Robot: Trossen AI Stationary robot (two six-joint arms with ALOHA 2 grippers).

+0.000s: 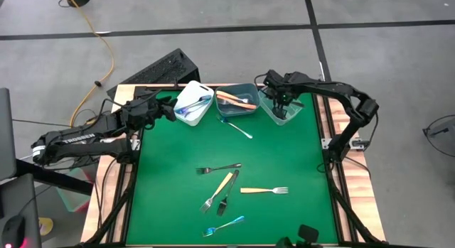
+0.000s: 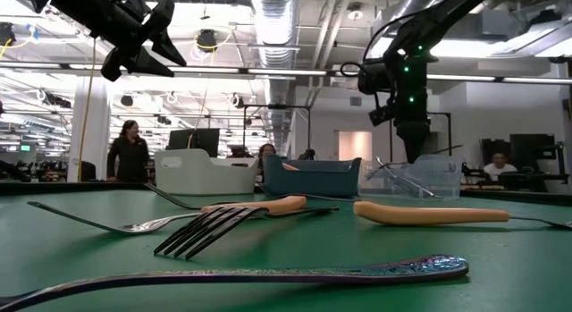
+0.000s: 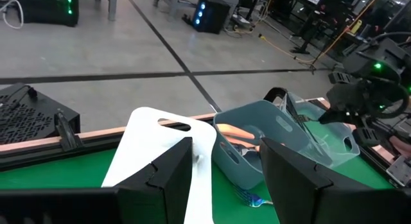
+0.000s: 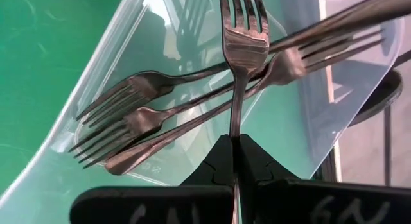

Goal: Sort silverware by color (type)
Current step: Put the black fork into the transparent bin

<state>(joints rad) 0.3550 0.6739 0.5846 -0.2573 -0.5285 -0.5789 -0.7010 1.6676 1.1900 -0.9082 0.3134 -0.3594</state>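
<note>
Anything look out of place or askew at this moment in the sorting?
One thing: a blue fork lies on the green mat just in front of the grey-blue bin, outside every bin. The right claw is shut on a dark fork over the clear bin, which looks normal.

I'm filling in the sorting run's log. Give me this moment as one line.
right hand: shut on dark fork, over clear bin | left hand: open, empty, above white bin | loose forks on mat
</note>
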